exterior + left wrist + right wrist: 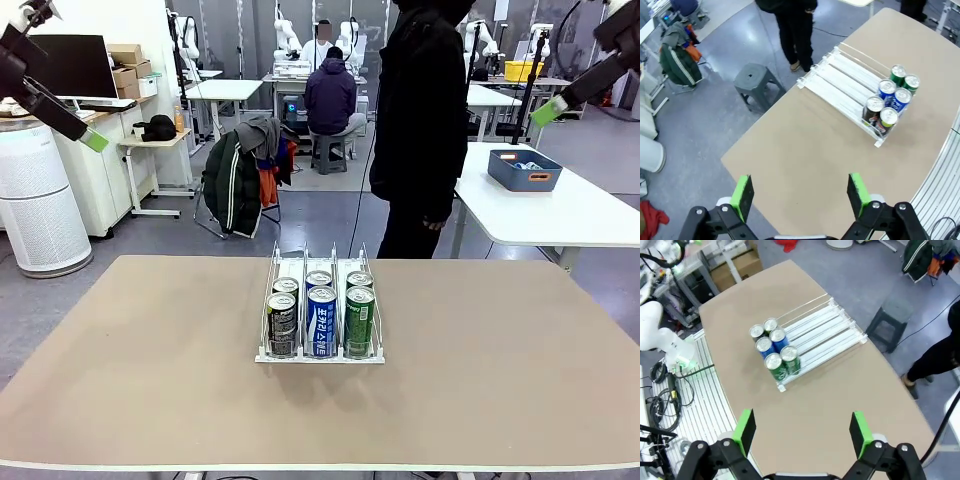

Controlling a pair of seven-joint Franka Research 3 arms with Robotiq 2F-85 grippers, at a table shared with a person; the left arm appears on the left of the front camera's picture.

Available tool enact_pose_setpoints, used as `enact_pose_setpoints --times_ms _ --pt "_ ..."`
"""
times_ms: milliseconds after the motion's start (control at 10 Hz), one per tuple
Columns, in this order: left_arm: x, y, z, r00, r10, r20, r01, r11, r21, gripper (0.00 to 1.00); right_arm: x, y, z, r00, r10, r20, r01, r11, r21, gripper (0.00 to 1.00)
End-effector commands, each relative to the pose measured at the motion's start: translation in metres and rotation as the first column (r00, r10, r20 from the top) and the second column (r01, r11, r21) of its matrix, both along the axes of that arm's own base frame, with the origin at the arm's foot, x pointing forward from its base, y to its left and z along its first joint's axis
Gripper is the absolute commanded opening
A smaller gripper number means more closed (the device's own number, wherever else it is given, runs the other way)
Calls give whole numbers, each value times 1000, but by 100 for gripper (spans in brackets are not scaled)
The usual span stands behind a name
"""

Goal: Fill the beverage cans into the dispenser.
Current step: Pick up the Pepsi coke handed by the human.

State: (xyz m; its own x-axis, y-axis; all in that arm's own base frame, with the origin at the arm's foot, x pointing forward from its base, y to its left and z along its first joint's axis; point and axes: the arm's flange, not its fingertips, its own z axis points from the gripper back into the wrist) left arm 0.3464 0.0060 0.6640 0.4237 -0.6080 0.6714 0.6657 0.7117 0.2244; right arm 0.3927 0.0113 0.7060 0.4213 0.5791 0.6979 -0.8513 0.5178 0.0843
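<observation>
Dispenser: clear-walled, three-lane dispenser with a white base [320,357], mid-counter, holds six slim aluminium beverage cans [322,320]: two black, two blue, two green, bunched at its robot-side end.
Left end effector [800,192]: fingers apart, empty, high and well left of the dispenser.
Right end effector [802,427]: fingers apart, empty, high and well right of the dispenser.
Counter: bare tan counter [150,380] to the left, right and front of the dispenser.

A grey floor [160,240] spreads beyond the tan surface [150,380]. In the upper left stand a white cylindrical unit [40,200], a monitor [75,65] and cardboard boxes [130,70]. A jacket-draped chair [235,185] sits centre. At right, a white table [585,215] carries a blue tub [520,178].
</observation>
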Motion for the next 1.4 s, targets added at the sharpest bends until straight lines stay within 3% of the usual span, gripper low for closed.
enact_pose_setpoints --times_ms 0,200,500,600,700,1000,1300 --pt "-1 11 21 995 100 24 -101 995 19 100 20 -8 28 992 -26 122 32 998 -49 100" --pt "-10 14 40 997 68 19 -69 997 19 100 25 -10 48 976 -80 203 91 995 -45 100" --pt "-19 10 58 993 88 83 -92 995 45 100 25 -13 71 960 -116 253 140 987 -79 100" --pt "-18 5 53 997 48 61 -52 997 56 100 26 -12 70 968 -130 216 152 984 -92 100" --pt "-17 12 60 995 62 82 -64 998 19 100 26 -16 72 965 -94 244 107 993 -41 100" --pt "-18 9 61 995 57 84 -60 998 30 100 26 -16 73 965 -99 242 115 992 -56 100" --pt "-21 -3 75 983 173 66 -175 984 21 100 19 -7 81 954 -168 247 187 981 -55 100"
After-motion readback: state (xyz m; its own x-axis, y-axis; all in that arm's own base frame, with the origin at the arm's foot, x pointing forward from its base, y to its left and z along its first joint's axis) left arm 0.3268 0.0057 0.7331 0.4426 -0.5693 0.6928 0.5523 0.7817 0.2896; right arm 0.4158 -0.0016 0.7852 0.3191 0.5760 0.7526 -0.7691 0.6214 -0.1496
